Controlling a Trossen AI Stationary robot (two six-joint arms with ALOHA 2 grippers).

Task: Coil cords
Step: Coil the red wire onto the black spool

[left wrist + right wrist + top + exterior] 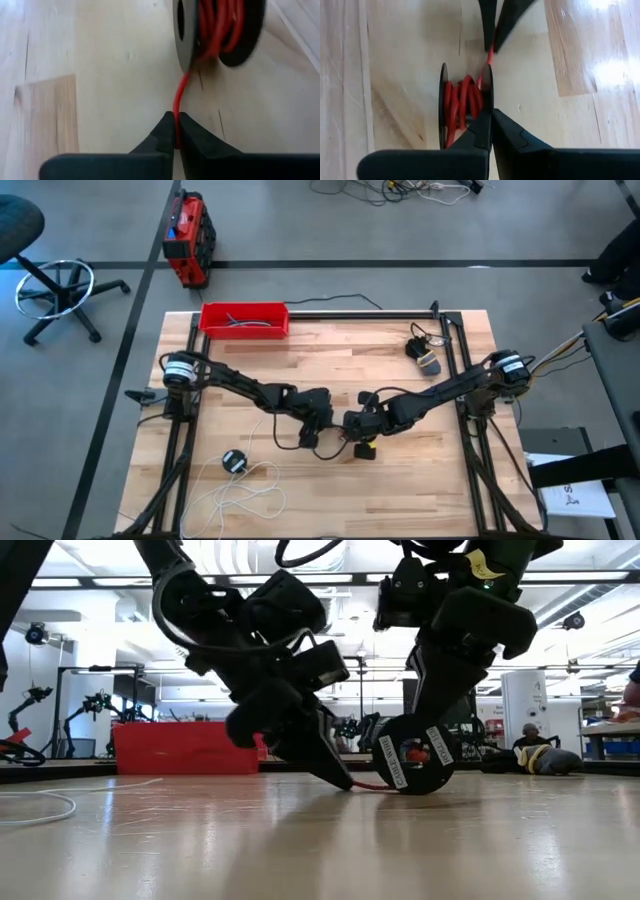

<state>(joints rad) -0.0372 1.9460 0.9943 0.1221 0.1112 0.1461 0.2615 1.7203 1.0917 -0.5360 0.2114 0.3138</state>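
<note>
Wooden slat tabletop point(330, 355) on a grey workshop floor, office chair point(50, 285) at one corner, red case point(187, 240) on the floor beyond; red tray point(244, 319) with dark cables sits at the far edge.

Both arms meet near the tabletop's middle. Right pincer point(491, 120) is closed on one flange of a small black spool point(415, 755), holding it on edge against the wood, with the red cord point(462, 102) partly wound between the two discs. Left pincer point(176, 127) is closed on the free run of that red cord just beside the spool; the cord runs straight from its tips into the reel, along the pincer's own line. So the spool lies directly ahead of the left pincer, axle crosswise to the cord — probably the geometry the next wrap depends on.

White labels on the spool face carry print, too small to read.

White cord point(245, 490) lies loose near the front edge on the left arm's side, its black disc point(234, 461) beside it, untouched.
</note>
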